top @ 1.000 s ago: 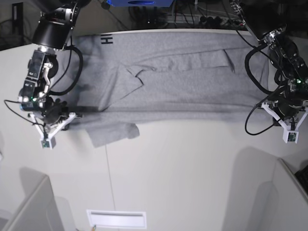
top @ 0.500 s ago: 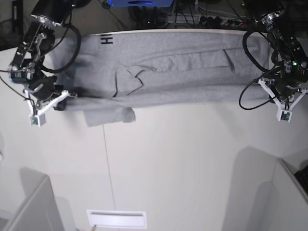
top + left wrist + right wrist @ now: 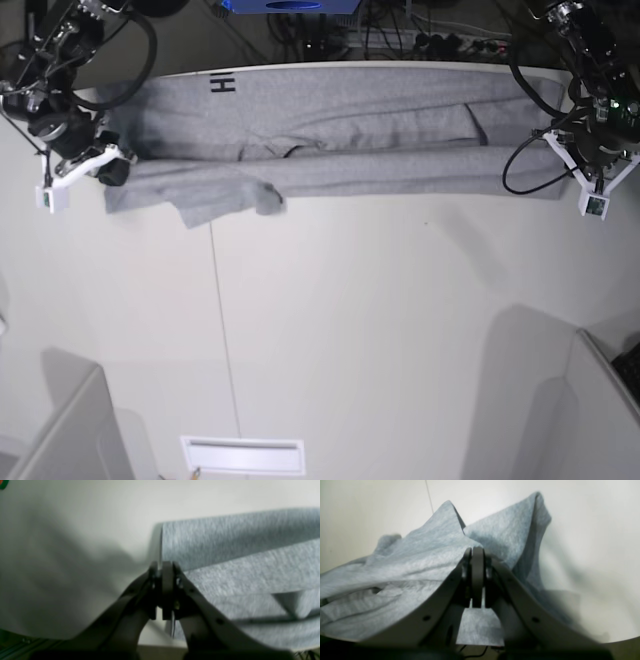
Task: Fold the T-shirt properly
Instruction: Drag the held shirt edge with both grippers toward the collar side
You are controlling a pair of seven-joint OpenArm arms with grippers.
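Blur softens both wrist views, and each tool's dark fingers fill the lower middle of its frame, covering the cloth right beneath them. In the left wrist view the left tool [image 3: 162,566] has its fingers pressed together with only a sliver between them, pinching the edge of the T-shirt [image 3: 245,562] where the grey cloth meets the pale table [image 3: 75,530]; the cloth runs off the right edge of the frame in folded layers. In the right wrist view the right tool [image 3: 475,552] is likewise closed tight, gripping a raised ridge of the T-shirt [image 3: 420,562], which bunches in soft peaks toward the upper middle while its lower part disappears behind the fingers.

From the base view the T-shirt [image 3: 340,140] lies as a long heather-grey band across the upper part of the table [image 3: 350,330], stretched between the right tool [image 3: 110,165] at the left of the frame and the left tool [image 3: 562,182] at the right. A loose flap hangs below the band at the left. Black block letters [image 3: 222,85] show near the upper left of the cloth; "H" is readable, the rest is too small to tell.
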